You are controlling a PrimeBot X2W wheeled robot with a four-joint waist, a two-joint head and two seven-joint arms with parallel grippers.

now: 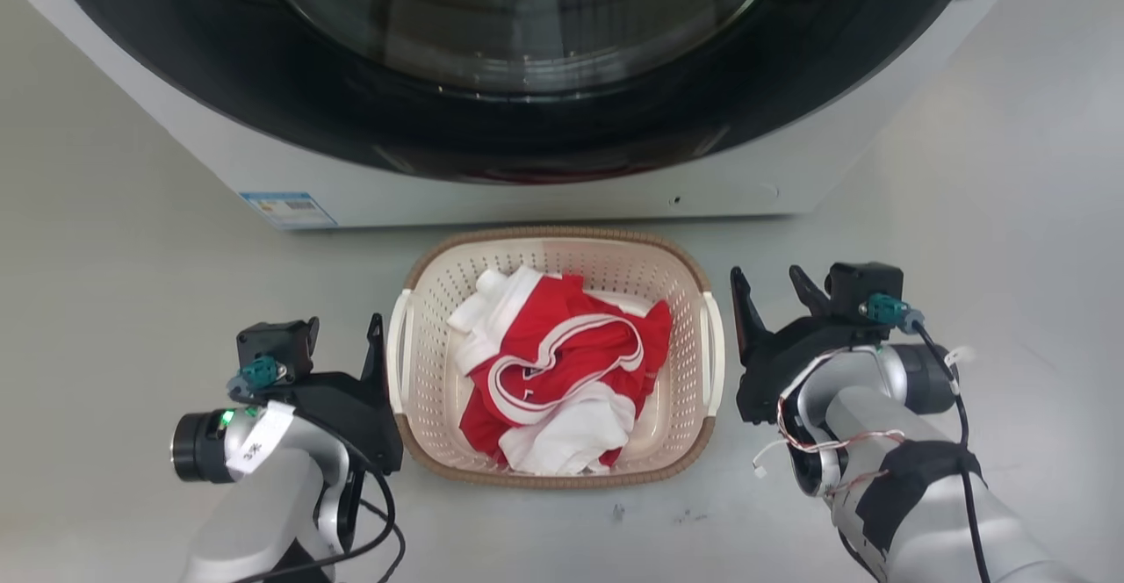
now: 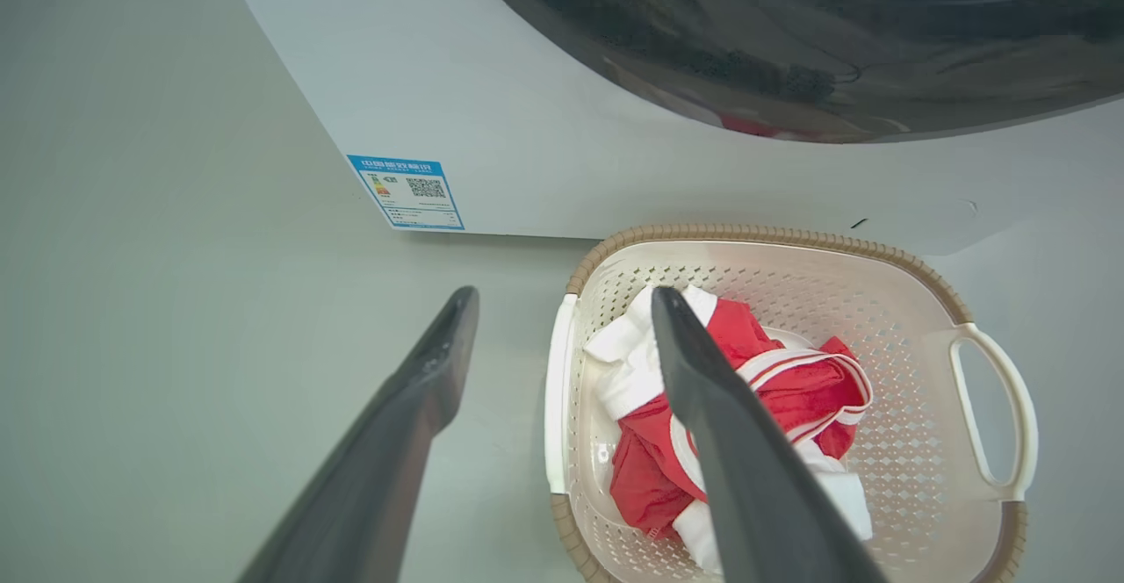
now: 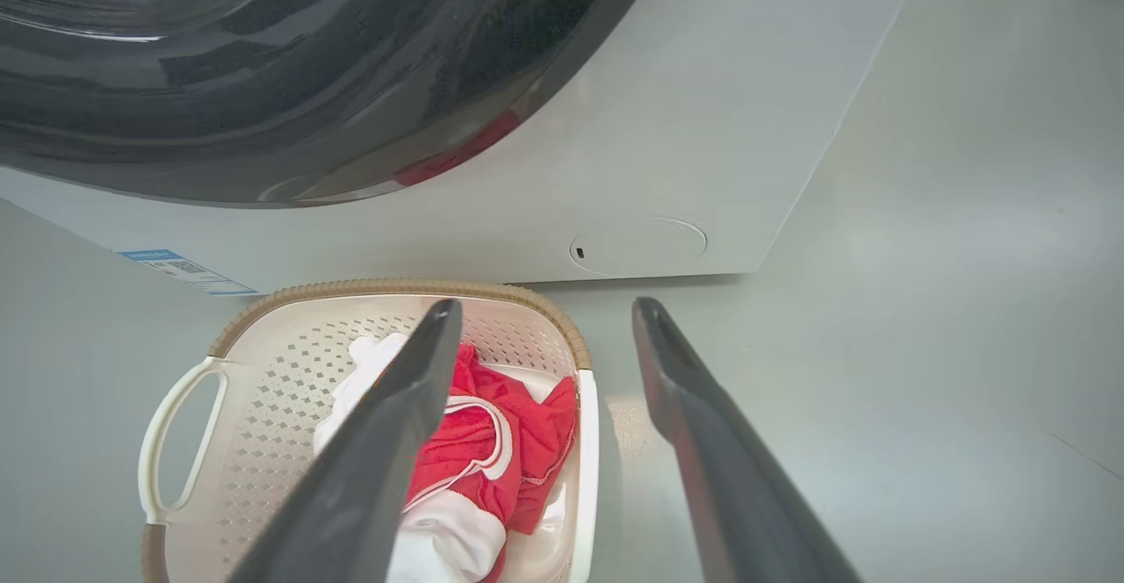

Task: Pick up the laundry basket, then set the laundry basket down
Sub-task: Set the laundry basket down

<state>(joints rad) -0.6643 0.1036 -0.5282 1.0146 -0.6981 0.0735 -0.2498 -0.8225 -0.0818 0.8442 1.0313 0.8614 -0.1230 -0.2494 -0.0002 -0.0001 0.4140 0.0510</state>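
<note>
The laundry basket (image 1: pixel 544 234), cream perforated plastic with a brown woven-look rim, stands on the floor in front of the washing machine and holds a red and white garment (image 1: pixel 553 372). My left gripper (image 2: pixel 564 302) is open beside the basket's left handle (image 1: pixel 397 355). In the left wrist view its two fingers straddle that handle (image 2: pixel 555 390). One left finger (image 1: pixel 376 346) shows close to the handle in the head view. My right gripper (image 1: pixel 767 277) is open just right of the right handle (image 1: pixel 716 355), and in its wrist view that handle (image 3: pixel 587 442) lies between its fingers. Neither gripper holds anything.
The white washing machine (image 1: pixel 527 201) with its dark round door (image 1: pixel 527 56) rises directly behind the basket, a blue label (image 1: pixel 288 209) at its lower left corner. Pale grey floor (image 1: pixel 1010 258) spreads to both sides and in front.
</note>
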